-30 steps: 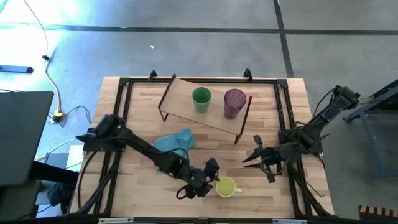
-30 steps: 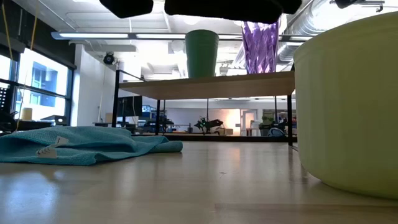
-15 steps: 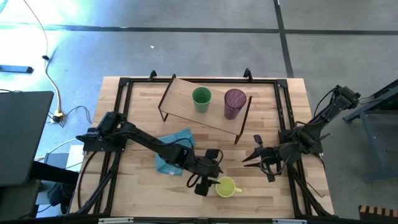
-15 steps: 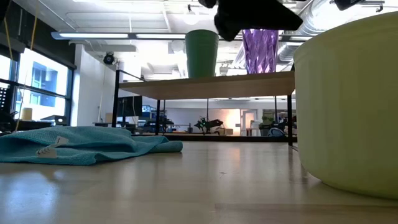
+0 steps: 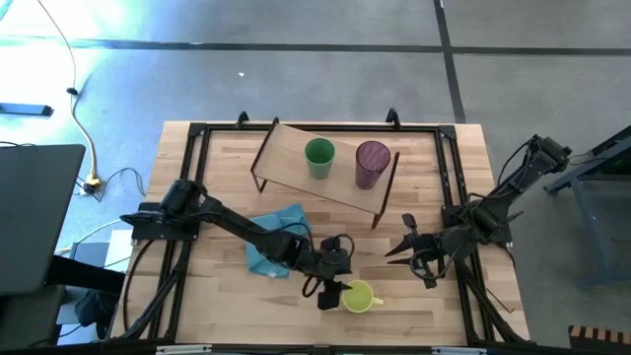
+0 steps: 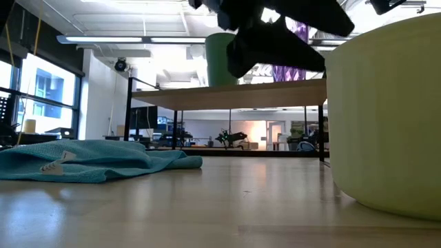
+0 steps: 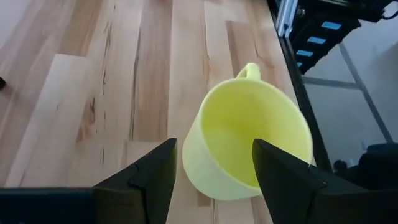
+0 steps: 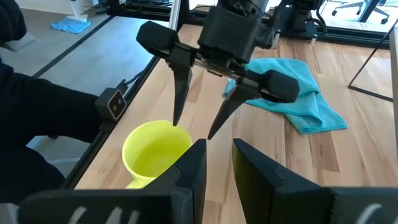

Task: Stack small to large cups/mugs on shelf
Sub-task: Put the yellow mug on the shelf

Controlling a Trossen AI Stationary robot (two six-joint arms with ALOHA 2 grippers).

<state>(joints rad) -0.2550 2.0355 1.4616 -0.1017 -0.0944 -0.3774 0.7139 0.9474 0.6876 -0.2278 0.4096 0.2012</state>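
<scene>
The yellow mug [image 5: 359, 296] stands upright on the table near its front edge, with its handle [image 7: 250, 70] pointing toward the table's right. My left gripper [image 5: 333, 292] is open just left of the mug. Its fingertips [image 8: 176, 122] hang above the mug's near rim and touch nothing that I can see. On the shelf [image 5: 291, 163] at the back stand the green cup [image 5: 318, 155] and, to its right, the purple tumbler [image 5: 372, 164]. My right gripper [image 5: 399, 251] waits mostly shut to the right of the mug, holding nothing.
A light blue cloth [image 5: 279, 229] lies crumpled on the table behind my left arm. The shelf's dark legs [image 5: 380, 207] stand on the tabletop. A black frame [image 5: 449, 168] runs along the table's edges. Bare wood shows between the mug and the shelf.
My left gripper has moved toward the table's right, up to the yellow mug, and sunk slightly. Its wrist has rolled, so the fingers now stand across the mug's rim. It has stayed open. The mug has not moved.
</scene>
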